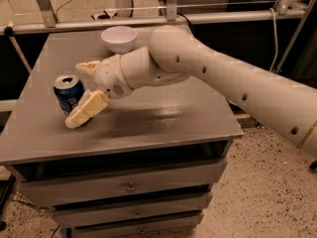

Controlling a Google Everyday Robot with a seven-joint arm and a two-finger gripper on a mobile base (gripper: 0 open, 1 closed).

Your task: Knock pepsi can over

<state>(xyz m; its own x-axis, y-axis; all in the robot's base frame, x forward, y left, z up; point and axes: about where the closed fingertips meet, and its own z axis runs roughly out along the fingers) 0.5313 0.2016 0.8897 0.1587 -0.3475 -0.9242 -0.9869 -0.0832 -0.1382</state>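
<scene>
The pepsi can is dark blue with a silver top and stands upright near the left edge of the grey table. My gripper is open, right up against the can's right side. The lower finger lies across the can's lower front. The upper finger is behind the can, above its top. The cream arm reaches in from the right.
A white bowl stands at the back of the table, behind the wrist. The table is a drawer cabinet with handles at the front. A metal rail runs behind it. Speckled floor lies to the right.
</scene>
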